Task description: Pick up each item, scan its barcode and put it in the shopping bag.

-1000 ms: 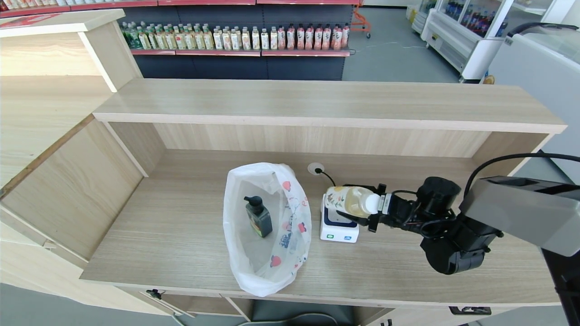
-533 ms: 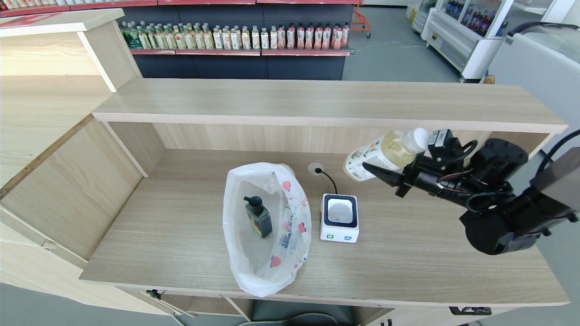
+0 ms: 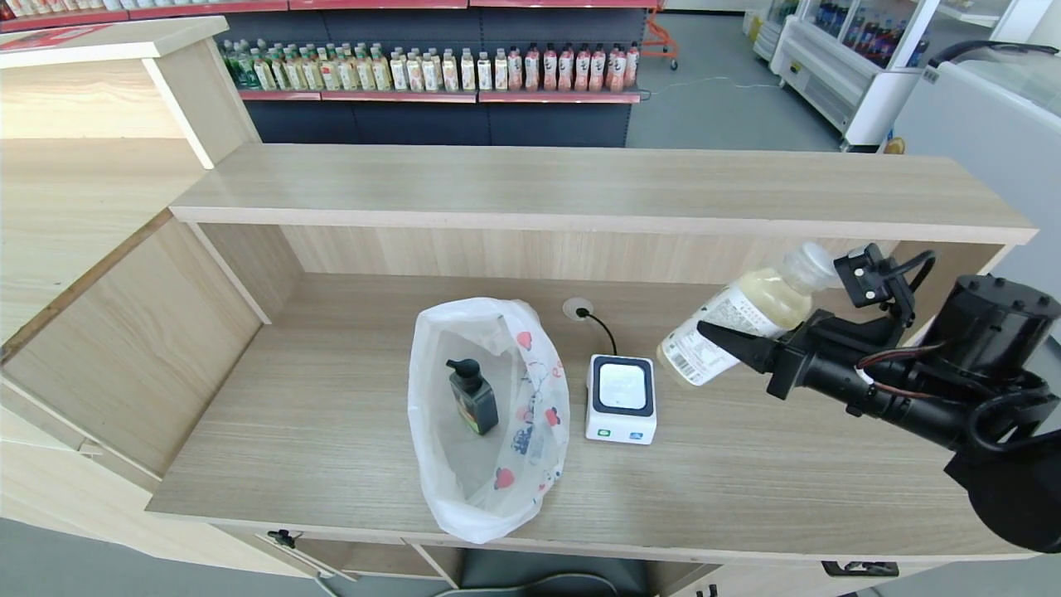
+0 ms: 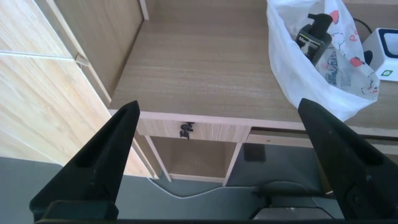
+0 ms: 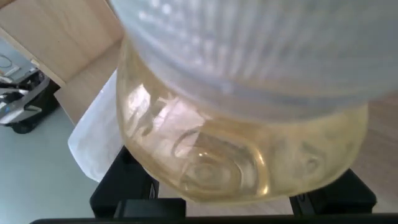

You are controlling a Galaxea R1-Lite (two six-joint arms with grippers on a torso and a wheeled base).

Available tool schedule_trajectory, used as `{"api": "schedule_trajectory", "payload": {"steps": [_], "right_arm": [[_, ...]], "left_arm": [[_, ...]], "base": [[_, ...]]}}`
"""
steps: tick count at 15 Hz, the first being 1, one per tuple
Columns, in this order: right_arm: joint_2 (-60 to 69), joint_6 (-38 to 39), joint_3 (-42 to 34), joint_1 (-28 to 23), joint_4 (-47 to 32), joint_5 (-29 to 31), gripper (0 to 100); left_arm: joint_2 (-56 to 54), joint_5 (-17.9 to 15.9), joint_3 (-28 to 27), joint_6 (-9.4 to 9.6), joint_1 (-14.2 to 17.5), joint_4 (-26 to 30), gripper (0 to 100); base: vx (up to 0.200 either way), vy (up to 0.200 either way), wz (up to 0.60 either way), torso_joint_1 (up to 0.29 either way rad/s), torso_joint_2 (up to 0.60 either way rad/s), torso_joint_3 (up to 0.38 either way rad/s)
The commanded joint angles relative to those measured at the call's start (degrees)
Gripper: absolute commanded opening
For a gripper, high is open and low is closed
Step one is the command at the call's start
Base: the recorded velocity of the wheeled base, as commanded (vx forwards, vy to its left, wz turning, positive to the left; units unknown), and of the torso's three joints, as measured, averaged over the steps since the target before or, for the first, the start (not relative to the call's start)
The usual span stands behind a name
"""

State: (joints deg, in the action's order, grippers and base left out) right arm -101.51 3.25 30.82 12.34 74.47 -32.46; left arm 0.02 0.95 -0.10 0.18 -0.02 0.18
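The drink bottle (image 3: 758,305) was held tilted in the right hand (image 3: 729,330), fingers (image 3: 738,342) clamped around its body (cap toward the wrist), raised above the surface (image 3: 746,473) just right of the scanner (image 3: 621,398).

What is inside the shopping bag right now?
One dark pump bottle sits in the shopping bag. The bag's folds cover part of its inside, so anything small there cannot be seen.
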Motion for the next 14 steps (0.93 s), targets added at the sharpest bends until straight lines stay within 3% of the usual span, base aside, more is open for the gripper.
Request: {"api": "schedule_trajectory", "payload": {"steps": [1, 4, 14], "right_arm": [[1.9, 1.1, -0.2, 1.7, -0.1, 1.2, 0], [1.7, 3.7, -0.1, 4.0, -0.3, 6.0, 0], [1.9, 3.6, -0.4, 6.7, -2.7, 6.2, 0]], "left_arm": [[0.0, 0.0, 0.0, -0.01, 0.0, 0.0, 100], [0.0, 0.0, 0.0, -0.01, 0.0, 0.0, 100], [0.0, 0.0, 0.0, -0.01, 0.0, 0.0, 100]], "base": [[0.000, 0.000, 0.00, 0.000, 0.00, 0.000], [0.000, 0.000, 0.00, 0.000, 0.00, 0.000], [0.000, 0.000, 0.00, 0.000, 0.00, 0.000]]}}
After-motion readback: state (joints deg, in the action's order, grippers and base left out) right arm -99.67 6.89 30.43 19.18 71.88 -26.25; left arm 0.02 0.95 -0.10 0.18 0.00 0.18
